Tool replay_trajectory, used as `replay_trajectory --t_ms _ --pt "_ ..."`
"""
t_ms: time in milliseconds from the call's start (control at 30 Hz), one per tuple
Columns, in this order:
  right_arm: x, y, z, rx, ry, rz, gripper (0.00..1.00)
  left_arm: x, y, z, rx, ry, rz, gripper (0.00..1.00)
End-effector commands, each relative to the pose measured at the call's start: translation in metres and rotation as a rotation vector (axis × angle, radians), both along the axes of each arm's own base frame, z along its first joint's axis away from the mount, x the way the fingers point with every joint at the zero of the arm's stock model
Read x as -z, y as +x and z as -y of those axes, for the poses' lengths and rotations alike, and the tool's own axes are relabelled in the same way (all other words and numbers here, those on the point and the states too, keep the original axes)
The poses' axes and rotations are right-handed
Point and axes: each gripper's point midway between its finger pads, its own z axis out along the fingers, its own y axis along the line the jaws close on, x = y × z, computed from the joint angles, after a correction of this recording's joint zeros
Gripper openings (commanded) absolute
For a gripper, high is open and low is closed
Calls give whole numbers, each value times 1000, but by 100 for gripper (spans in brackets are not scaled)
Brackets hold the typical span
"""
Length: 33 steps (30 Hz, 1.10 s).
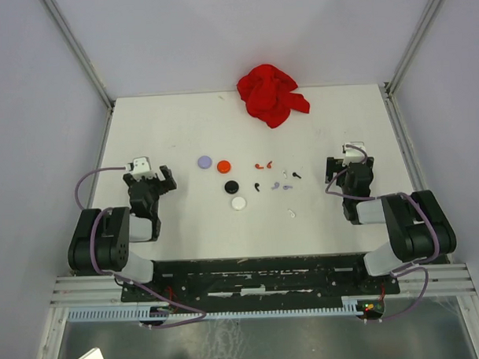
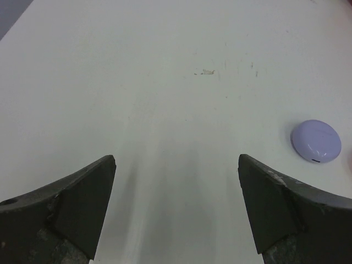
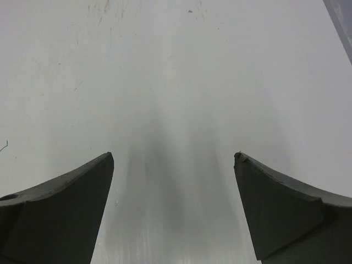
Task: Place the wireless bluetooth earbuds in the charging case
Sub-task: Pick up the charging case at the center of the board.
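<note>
1. Both of your grippers are released. The left gripper [image 1: 151, 181] and the right gripper [image 1: 350, 169] stand with jaws spread wide and nothing between them. Each wrist view shows only bare table [image 1: 178, 229] between the fingers.
2. The earbuds [image 1: 277, 183] lie loose on the table between the arms, nearer your right one. A red pair [image 1: 260, 165] sits farthest back, a black bud [image 1: 257, 187] and the lilac ones are in the middle, and a white bud [image 1: 291, 214] lies apart towards the near edge.
3. The round cases sit just left of the buds: the lilac case [image 1: 205, 161], red case [image 1: 223, 166], black case [image 1: 232, 186] and white case [image 1: 239, 202]. From above they all look shut, so expect to open a lid first.
4. Treat each bud as very light, hard and glossy. It probably won't give under the jaws, and an off-centre touch is likely to flick it away across the smooth top.
5. Straddle one bud squarely and pinch it across the stem. That leaves the rounded head free to seat in its case.
6. Close gently, because the thin stem is likely the weakest part.
</note>
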Motion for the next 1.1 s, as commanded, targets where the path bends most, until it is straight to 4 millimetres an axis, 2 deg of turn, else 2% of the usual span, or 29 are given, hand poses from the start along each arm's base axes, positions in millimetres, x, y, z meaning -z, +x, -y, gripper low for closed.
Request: replay_trajectory --t_ms 0,33,100,200,267,400,467,533,633,733,800,933,1067 --pt "-39 15 1 20 17 88 99 -34 22 1 17 51 5 99" --pt "-48 19 1 28 15 45 99 -33 22 -3 -3 50 -48 99" --pt "-63 25 2 65 46 -54 99 -52 26 -6 -44 10 -16 99" --pt "-80 32 -9 54 106 -155 99 -66 26 0 -56 -117 31 99" --pt "-98 39 -26 -32 154 -134 99 -70 29 10 -17 -173 42 99" --pt "-158 41 -70 -252 292 40 100 -75 34 21 -10 -329 27 99" --pt "-173 41 -85 -285 437 127 99 -77 38 22 -25 -405 12 99" --pt "-182 46 -99 -343 489 120 99 -86 44 32 26 -457 14 99" --pt "-182 64 -120 -369 468 -11 99 -98 50 41 73 -496 22 99" --pt "-169 66 -167 -404 274 -125 99 -103 52 49 112 -504 12 99" --pt "-159 64 -199 -438 202 -220 99 -103 52 49 115 -504 1 99" --pt "-140 69 -260 -499 191 -305 99 -99 51 49 104 -493 -40 99" --pt "-129 68 -317 -569 157 -325 99 -87 48 41 40 -494 -99 100"
